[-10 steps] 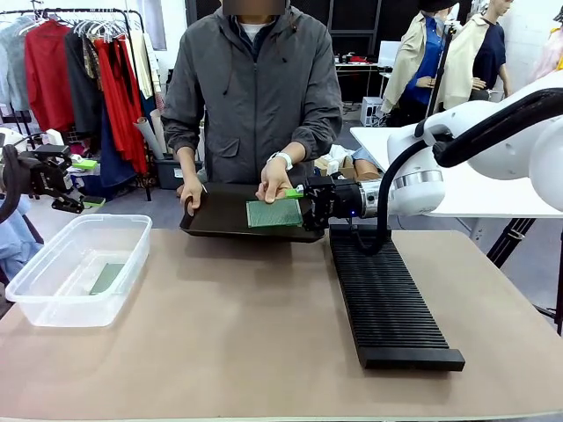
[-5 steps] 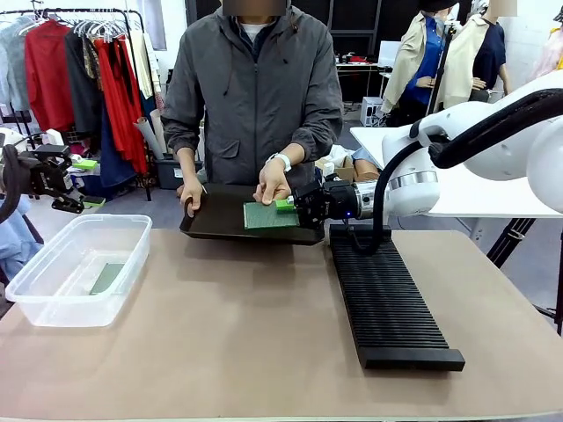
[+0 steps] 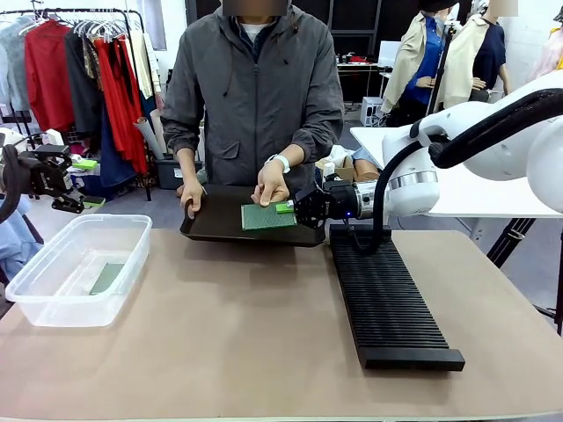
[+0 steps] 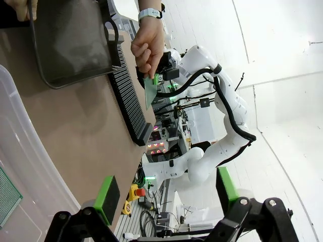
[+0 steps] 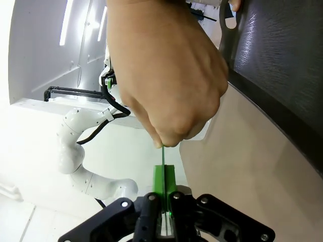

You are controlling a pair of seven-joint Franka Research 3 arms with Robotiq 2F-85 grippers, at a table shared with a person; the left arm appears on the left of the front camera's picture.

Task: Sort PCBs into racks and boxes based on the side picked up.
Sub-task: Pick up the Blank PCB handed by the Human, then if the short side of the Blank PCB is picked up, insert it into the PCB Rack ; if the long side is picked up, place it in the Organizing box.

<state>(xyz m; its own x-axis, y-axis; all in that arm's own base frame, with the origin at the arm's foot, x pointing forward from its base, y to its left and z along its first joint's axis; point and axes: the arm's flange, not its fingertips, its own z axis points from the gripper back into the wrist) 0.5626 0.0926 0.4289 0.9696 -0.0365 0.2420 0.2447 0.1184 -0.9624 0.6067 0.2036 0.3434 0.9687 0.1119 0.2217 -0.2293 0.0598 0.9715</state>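
Across the table a person's hand (image 3: pixel 271 186) holds a green PCB (image 3: pixel 268 216) over a shallow black tray (image 3: pixel 211 227). My right gripper (image 3: pixel 286 207) is shut on that board's right edge. In the right wrist view the green pads (image 5: pixel 169 182) pinch the thin board (image 5: pixel 162 155) edge-on, just below the person's fingers (image 5: pixel 166 75). My left gripper (image 3: pixel 54 178) hangs open at the far left, above the back of the clear box (image 3: pixel 53 303), with nothing between its green pads (image 4: pixel 107 191). Another PCB (image 3: pixel 107 278) lies flat in the box. The long black rack (image 3: pixel 387 303) lies on the right.
The person's other hand (image 3: pixel 191 193) grips the tray's left rim. The table (image 3: pixel 237 343) between box and rack is bare brown surface. My right arm (image 3: pixel 457 149) reaches in over the rack's far end. A clothes rail (image 3: pixel 79 61) stands behind on the left.
My right gripper has shifted a little left and its jaws have shut on the PCB's edge. The person's hand and board moved slightly left. The left arm stayed still.
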